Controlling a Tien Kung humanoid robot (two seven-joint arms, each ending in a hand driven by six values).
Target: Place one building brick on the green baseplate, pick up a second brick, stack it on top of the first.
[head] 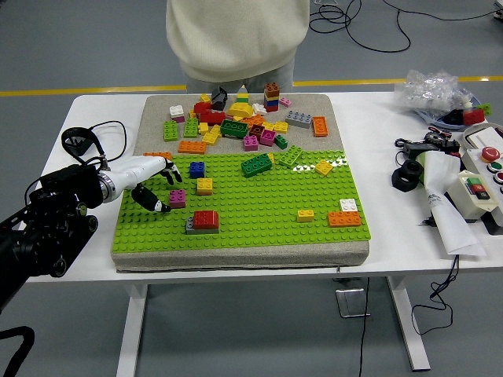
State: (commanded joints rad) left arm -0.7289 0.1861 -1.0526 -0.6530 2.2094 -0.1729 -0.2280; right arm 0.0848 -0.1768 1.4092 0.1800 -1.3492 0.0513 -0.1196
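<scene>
Currently the left robot hand (154,185) is held with fingers loosely spread and empty over the left edge of the green studded baseplate (259,212), its fingertips just beside a small magenta brick (178,198). A red brick (206,219) is seen stacked on a grey brick (193,228) nearby

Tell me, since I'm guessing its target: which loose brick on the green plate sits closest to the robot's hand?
The magenta brick, just right of the left hand. The blue brick and yellow brick lie farther off.
</scene>
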